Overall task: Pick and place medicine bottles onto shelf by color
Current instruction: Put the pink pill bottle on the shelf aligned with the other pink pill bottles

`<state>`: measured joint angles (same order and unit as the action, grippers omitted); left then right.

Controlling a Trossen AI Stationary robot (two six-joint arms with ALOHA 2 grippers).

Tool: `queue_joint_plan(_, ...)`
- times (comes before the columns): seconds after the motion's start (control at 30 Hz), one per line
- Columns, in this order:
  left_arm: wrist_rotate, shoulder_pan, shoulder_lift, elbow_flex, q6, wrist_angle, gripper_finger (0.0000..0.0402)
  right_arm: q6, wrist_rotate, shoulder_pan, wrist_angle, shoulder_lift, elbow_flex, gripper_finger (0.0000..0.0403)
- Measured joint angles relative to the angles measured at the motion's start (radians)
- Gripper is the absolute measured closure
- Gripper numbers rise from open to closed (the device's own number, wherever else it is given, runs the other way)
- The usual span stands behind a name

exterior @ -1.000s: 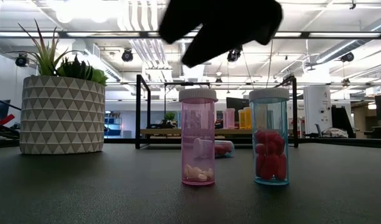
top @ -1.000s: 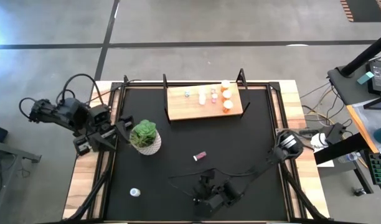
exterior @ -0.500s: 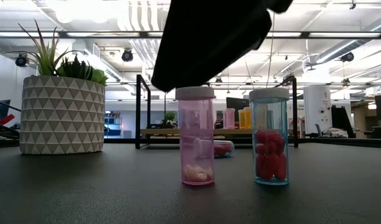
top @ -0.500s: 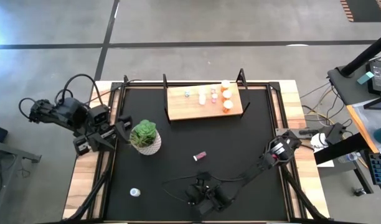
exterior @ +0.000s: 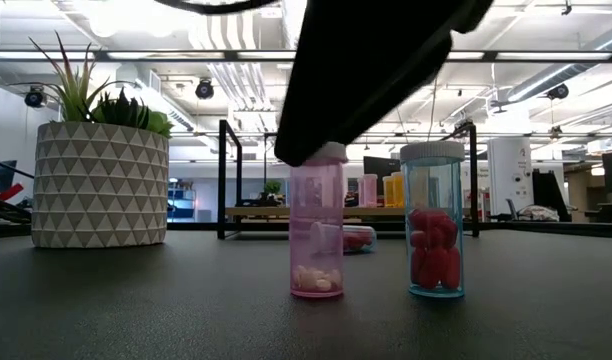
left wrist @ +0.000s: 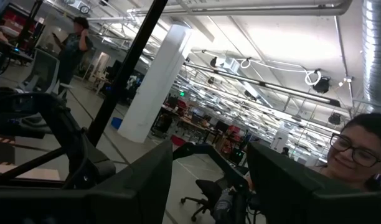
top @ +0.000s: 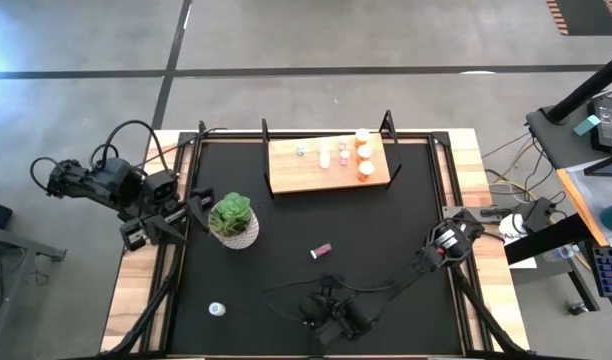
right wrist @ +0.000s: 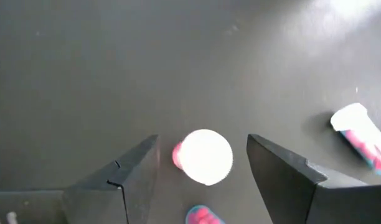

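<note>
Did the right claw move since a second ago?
Yes. In the low view the right claw has come down over the pink bottle, which stands in place; its fingers straddle the white cap.

Matt black tabletop (top: 386,230); light-wood shelf (top: 296,172); glossy translucent plastic pink bottle (exterior: 317,240)

the right gripper (exterior: 376,75) hides the left part of the pink bottle's (exterior: 317,240) cap in the low view. the orange shelf (top: 331,165) bottles can be told by colour from above.

Overhead, table-level, two wrist views; table (top: 386,240) shared.
</note>
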<state>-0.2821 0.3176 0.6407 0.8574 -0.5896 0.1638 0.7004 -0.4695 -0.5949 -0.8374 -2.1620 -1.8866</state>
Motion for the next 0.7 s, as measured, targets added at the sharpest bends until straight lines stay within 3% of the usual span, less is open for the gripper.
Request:
queue_joint_plan(0.37, 0.0, 0.0, 0.0, 0.0, 0.0, 0.0, 0.0212, 0.075, 0.051, 0.01, 0.013, 0.0, 0.037, 0.0181)
queue_joint_plan(0.7, 0.0, 0.0, 0.0, 0.0, 0.0, 0.0, 0.0212, 0.076, 0.051, 0.02, 0.013, 0.0, 0.037, 0.0269)
